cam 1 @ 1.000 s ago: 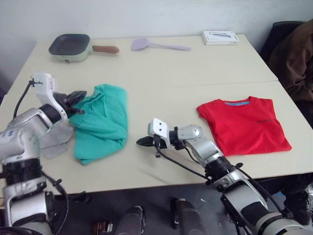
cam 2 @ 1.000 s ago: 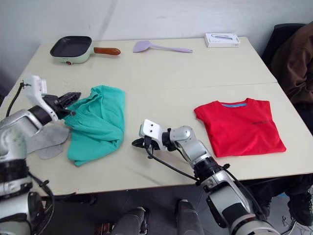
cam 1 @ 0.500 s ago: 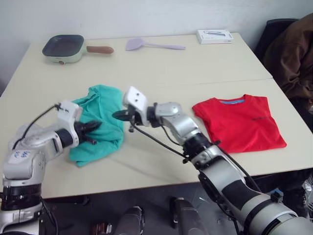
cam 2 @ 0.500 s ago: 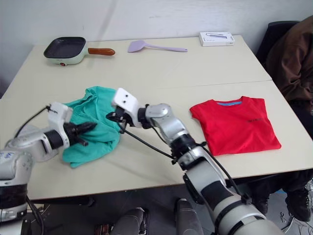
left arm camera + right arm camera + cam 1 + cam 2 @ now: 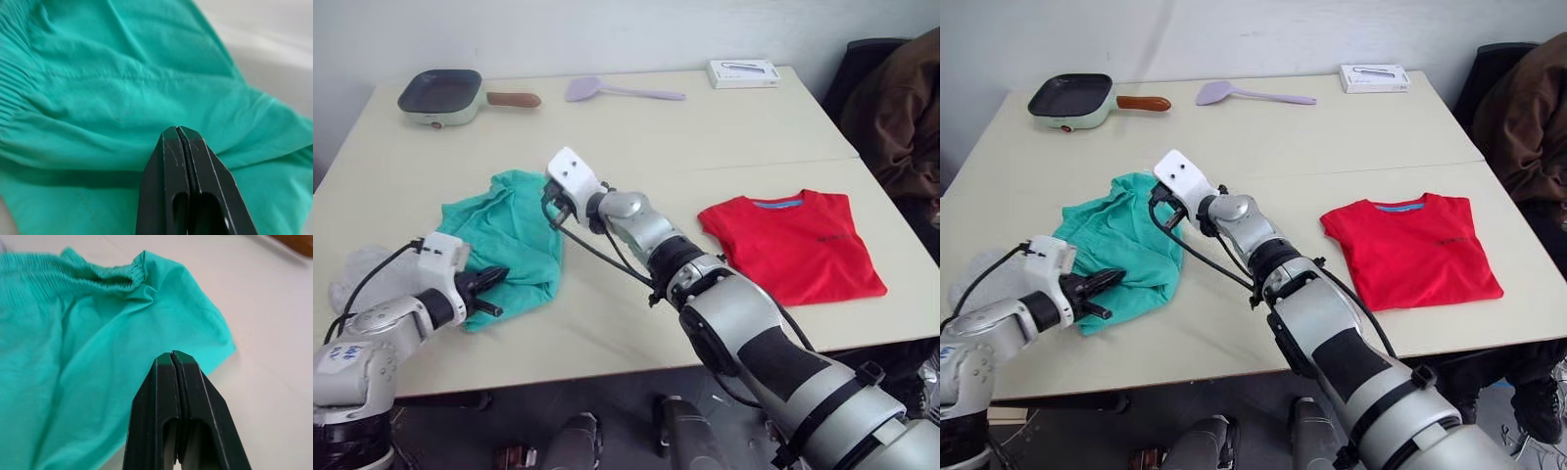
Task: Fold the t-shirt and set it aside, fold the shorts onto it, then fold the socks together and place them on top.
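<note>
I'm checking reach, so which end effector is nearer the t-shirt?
Right. The right end effector is at the far edge of the shorts, on the side toward the t-shirt. The left end effector is at the shorts' near edge, farther from it.

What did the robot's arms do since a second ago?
The right gripper swung from the bare table across to the far edge of the shorts. The left gripper slid from their far side to the near edge. Both are shut, holding nothing. The t-shirt stayed folded.
</note>
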You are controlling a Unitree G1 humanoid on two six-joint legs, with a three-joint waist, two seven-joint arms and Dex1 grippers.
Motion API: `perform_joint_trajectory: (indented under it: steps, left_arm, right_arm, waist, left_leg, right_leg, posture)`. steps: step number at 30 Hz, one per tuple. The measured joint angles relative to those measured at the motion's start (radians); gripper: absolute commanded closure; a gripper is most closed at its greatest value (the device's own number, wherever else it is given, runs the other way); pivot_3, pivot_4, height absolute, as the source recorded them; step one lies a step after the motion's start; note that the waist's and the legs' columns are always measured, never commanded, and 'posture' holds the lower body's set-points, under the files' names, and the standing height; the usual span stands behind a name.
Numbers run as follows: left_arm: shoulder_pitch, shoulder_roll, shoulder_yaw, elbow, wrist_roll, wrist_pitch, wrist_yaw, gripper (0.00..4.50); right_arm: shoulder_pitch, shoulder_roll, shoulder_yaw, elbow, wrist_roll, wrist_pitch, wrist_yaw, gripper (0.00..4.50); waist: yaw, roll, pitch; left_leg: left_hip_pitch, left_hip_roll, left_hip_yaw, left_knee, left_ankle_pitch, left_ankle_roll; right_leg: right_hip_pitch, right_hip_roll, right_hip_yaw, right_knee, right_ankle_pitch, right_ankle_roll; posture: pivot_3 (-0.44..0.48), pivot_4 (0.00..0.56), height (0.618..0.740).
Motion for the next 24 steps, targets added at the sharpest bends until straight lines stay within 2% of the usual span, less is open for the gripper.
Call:
perform_joint_trajectory:
  steps: [1, 5, 12, 14, 23, 24]
  left_arm:
    - [0.012, 0.012, 0.024, -0.016, -0.017, 0.0, -0.014, 3.92]
    - [0.096, 0.079, 0.093, -0.08, -0.061, -0.018, -0.104, 2.69]
    - [0.13, 0.11, 0.151, -0.079, -0.073, -0.085, -0.169, 0.42]
    - [0.126, 0.11, 0.15, -0.073, -0.07, -0.1, -0.169, 0.03]
    - [0.095, 0.113, 0.12, -0.061, -0.062, -0.127, -0.157, 0.03]
    - [0.089, 0.113, 0.114, -0.06, -0.062, -0.128, -0.156, 0.0]
  right_arm:
    - [-0.009, 0.0, -0.026, 0.0, 0.023, 0.037, 0.034, 3.91]
    - [-0.004, -0.003, -0.086, -0.003, 0.079, 0.218, 0.149, 2.58]
    - [0.081, -0.01, -0.101, -0.005, 0.086, 0.316, 0.167, 0.03]
    - [0.079, -0.003, -0.128, -0.006, 0.1, 0.318, 0.138, 0.0]
    - [0.079, 0.075, -0.157, -0.006, 0.111, 0.322, 0.081, 0.0]
    - [0.079, 0.087, -0.162, -0.006, 0.113, 0.329, 0.078, 0.18]
  waist:
    - [-0.001, 0.0, 0.0]
    - [-0.001, 0.0, 0.0]
    - [0.003, 0.001, 0.0]
    - [0.003, 0.0, 0.0]
    - [-0.005, 0.001, 0.0]
    - [-0.005, 0.001, 0.0]
  left_leg:
    - [0.0, 0.0, 0.0, 0.0, 0.0, 0.0]
    - [0.0, 0.001, 0.0, 0.0, -0.001, -0.001]
    - [0.0, 0.001, 0.0, 0.0, -0.001, -0.001]
    - [0.0, 0.001, 0.0, 0.0, -0.001, -0.001]
    - [0.0, 0.001, 0.0, 0.0, -0.001, -0.001]
    - [0.001, 0.001, 0.0, 0.0, -0.001, -0.001]
  right_leg:
    - [0.0, 0.0, 0.0, 0.0, 0.0, 0.0]
    - [0.0, 0.0, 0.0, 0.0, -0.002, -0.003]
    - [0.0, 0.0, 0.0, 0.0, -0.002, -0.003]
    - [0.0, 0.0, 0.0, 0.001, -0.002, -0.003]
    - [0.0, 0.0, 0.0, 0.001, -0.002, -0.003]
    - [0.0, 0.0, -0.001, 0.001, -0.002, -0.004]
  posture:
    - [0.0, 0.15, 0.74]
    - [0.0, 0.15, 0.74]
    - [0.0, 0.15, 0.74]
    - [0.0, 0.15, 0.74]
    - [0.0, 0.15, 0.74]
    - [0.0, 0.15, 0.74]
